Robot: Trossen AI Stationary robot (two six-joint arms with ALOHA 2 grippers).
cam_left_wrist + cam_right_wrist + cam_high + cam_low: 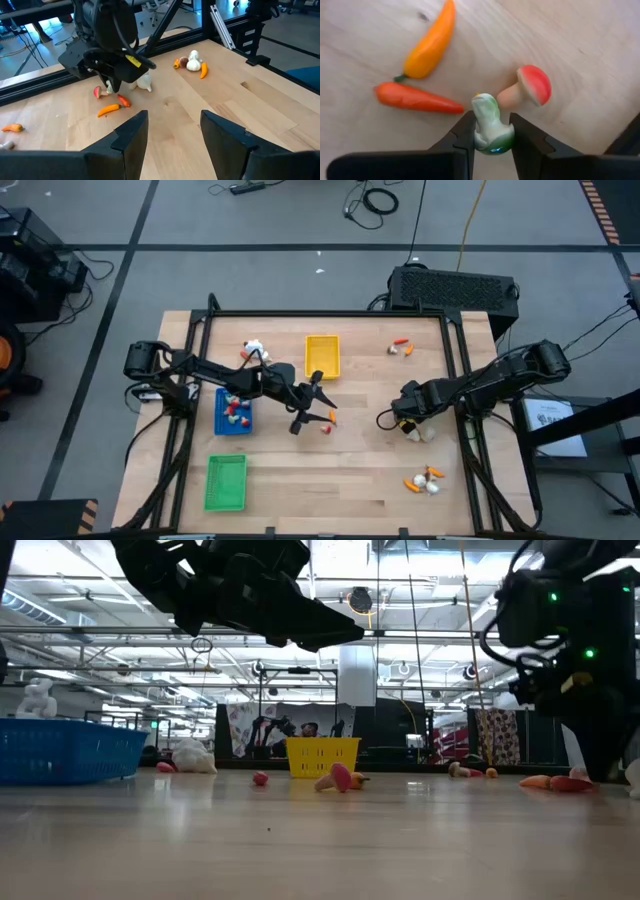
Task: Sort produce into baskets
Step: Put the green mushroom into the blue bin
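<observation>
My right gripper [490,131] points down at the table's right middle [403,418], shut on a small whitish-green vegetable piece [489,125]. Beside it on the wood lie a red-capped mushroom [530,87], an orange pepper [430,47] and a red carrot [417,98]. A white garlic bulb [144,82] lies close by. My left gripper [172,132] hangs open above the table's middle [330,408], over a few small pieces [328,425]. The yellow basket [322,355], the blue basket [233,412] and the green basket [226,482] stand on the table. My right gripper pinches the whitish-green piece by its two sides [479,131] between its two fingers, which come from above and point down. The piece stands along the fingers, its pale end [485,105] sticking out past the tips. Whether it is clear of the table I cannot tell.
More produce lies at the far right [400,348], at the near right [425,480] and behind the blue basket [253,350]. The blue basket holds several pieces. A black frame [330,313] rims the table. Bare wood lies between the green basket and the near-right pile.
</observation>
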